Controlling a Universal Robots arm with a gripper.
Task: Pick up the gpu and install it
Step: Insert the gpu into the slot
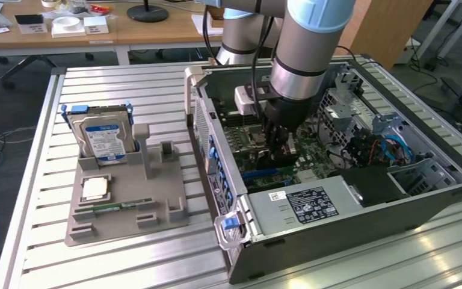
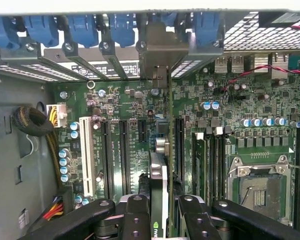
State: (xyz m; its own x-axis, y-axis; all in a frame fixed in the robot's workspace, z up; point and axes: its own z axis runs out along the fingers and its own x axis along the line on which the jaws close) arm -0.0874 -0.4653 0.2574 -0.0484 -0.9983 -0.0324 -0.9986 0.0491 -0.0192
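Gpu [image 2: 159,185] held on edge between the two black fingers [image 2: 138,216] of the gripper [image 2: 160,212], clamped from both sides, standing upright over the green motherboard [image 2: 225,107] inside the open computer case [image 1: 360,208]. Card's far end with its silvery bracket [image 2: 162,52] up against the rear slot row, between the blue retention clips [image 2: 122,27]. Sits in line with the long black expansion slots [image 2: 124,150], beside the white slot [image 2: 86,155]; cannot tell whether fully seated. Empty CPU socket [image 2: 257,187] off to one side on the board.

Seen from the exterior view, gripper [image 1: 279,158] reaching down into the case under the grey arm [image 1: 307,54]. Grey parts holder [image 1: 127,198] on the slatted aluminium table [image 1: 360,265] toward the exterior view's left, well apart from the case, carrying the upright hard drive [image 1: 103,139], a CPU chip [image 1: 94,189] and a RAM stick [image 1: 118,208].
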